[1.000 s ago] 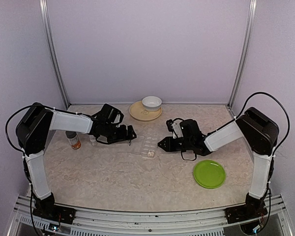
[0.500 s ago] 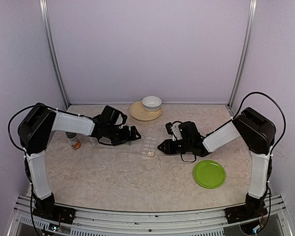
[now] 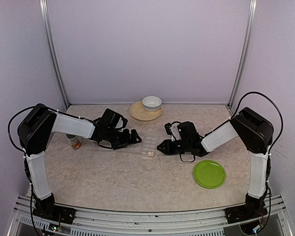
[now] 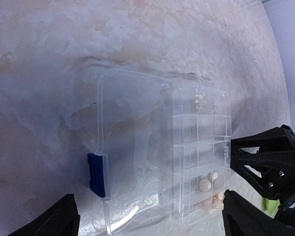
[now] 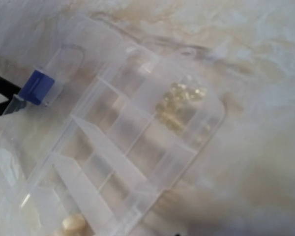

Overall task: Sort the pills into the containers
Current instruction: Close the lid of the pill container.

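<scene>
Over the last second the left gripper (image 3: 136, 137) has slid rightward until its tips sit at the left edge of the pill box (image 3: 146, 146), and the right gripper (image 3: 159, 146) has sunk a little at the box's right side. The box itself has not shifted. It lies flat in the middle of the table (image 3: 113, 172), between the two grippers, with its clear lid (image 4: 132, 147) folded open to the left, blue latch (image 4: 97, 175) at the lid's outer edge. A few pale pills (image 4: 205, 184) already rest in its near compartments; most cells look bare. The left fingers are spread wide on either side of the lid, touching nothing. The right jaws are partly closed on the box wall; whether they carry a pill cannot be told. Sorting looks only partly done, and the right arm seems placed to steady the box. The green plate (image 3: 209, 173) lies near right.
</scene>
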Motion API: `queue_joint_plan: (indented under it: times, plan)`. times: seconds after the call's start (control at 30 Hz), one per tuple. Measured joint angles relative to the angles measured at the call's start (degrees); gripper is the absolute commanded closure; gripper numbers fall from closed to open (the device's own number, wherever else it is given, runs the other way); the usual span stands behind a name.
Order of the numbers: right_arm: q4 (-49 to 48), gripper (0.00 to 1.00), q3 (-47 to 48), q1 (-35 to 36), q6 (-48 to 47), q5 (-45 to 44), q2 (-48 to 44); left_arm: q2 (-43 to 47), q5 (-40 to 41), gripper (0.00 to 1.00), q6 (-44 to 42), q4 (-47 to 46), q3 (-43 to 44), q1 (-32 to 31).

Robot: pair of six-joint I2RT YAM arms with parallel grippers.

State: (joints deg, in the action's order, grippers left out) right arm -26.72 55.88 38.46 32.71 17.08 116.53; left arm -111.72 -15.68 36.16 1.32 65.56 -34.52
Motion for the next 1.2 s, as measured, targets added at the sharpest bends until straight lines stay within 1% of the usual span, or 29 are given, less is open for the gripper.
queue_joint_plan:
  times: [0.37,0.83,1.2]
  plan:
    - [0.02,0.77,1.68,0.00,-0.02,0.87,1.53,0.15,-2.27,0.01,0.57,-3.32,-0.07,-0.31]
    - [-0.04,0.78,2.03,0.00,0.00,1.57,1.88,0.90,-3.41,0.01,0.72,-4.90,-0.11,-0.31]
    - [-0.15,0.78,2.89,0.00,0.00,1.84,2.62,5.25,-4.85,0.01,0.90,-7.17,-1.03,-1.62]
